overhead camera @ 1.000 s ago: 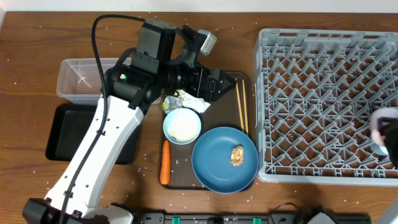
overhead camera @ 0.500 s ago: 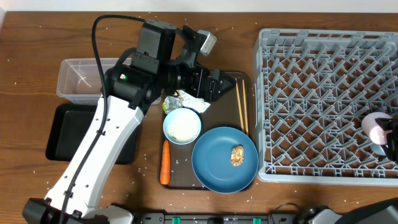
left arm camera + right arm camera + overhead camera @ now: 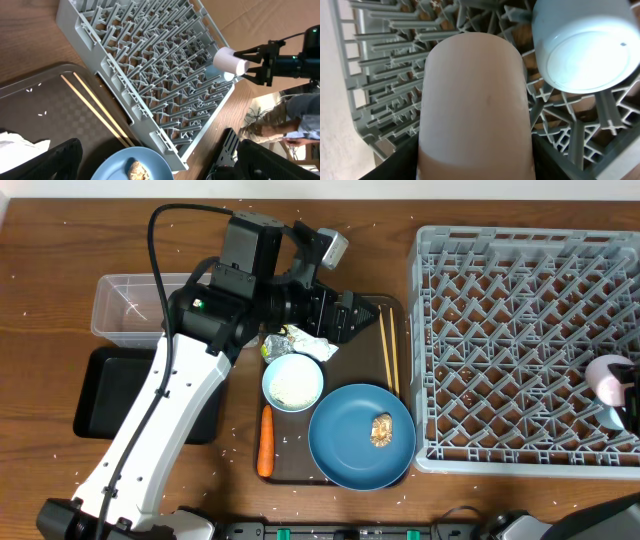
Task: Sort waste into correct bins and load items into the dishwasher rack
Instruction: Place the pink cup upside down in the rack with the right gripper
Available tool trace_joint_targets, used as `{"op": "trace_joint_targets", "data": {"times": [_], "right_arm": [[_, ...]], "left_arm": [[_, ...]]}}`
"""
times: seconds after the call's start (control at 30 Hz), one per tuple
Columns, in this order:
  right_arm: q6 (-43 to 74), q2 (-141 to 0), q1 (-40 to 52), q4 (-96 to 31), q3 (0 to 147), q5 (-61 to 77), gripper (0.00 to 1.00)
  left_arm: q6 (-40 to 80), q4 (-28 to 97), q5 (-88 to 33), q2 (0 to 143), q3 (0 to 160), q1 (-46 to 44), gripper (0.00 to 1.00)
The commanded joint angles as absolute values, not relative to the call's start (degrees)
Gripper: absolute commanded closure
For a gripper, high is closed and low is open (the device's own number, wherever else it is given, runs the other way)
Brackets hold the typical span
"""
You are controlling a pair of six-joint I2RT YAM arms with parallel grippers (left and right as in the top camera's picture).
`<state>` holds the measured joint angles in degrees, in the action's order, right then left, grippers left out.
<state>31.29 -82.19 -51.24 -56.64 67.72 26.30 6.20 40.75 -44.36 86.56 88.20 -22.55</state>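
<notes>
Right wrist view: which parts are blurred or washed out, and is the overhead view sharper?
Right wrist view: the small pink cup fills the frame, soft and close; the small light-blue cup is washed out almost white. Overhead view: even light, the large blue plate sharp.

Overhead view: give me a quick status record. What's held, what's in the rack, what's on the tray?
right gripper: shut on pink cup, held sideways over the rack's edge
left gripper: open, holding nothing, above the brown tray
rack: light-blue cup, upside down, beside the pink cup
on brown tray: blue plate with brown lump; bowl with rice; carrot; chopsticks; wrapper
bins: clear tub and black tray, next to each other
</notes>
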Motion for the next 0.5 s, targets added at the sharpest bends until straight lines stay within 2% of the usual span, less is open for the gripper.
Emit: {"op": "trace_joint_targets", "data": {"times": [0.0,0.03,0.17,0.47], "right_arm": [[32.6,-84.2,-49.7,-56.4,67.7,27.2,0.51],[32.6,-84.5,-49.7,-56.3,67.7,27.2,0.5],[32.5,-84.8,-49.7,-55.9,67.7,27.3,0.35],[32.0,-82.8,-49.7,-55.9,67.8,32.1,0.31]], "left_arm": [[6.1,40.9,-43.9,86.0,88.5,-22.3,0.01],[6.1,40.9,-43.9,86.0,88.5,-22.3,0.01],[6.1,40.9,-43.9,86.0,88.5,-22.3,0.01],[6.1,41.3,-43.9,86.0,88.5,-22.3,0.0]]}}
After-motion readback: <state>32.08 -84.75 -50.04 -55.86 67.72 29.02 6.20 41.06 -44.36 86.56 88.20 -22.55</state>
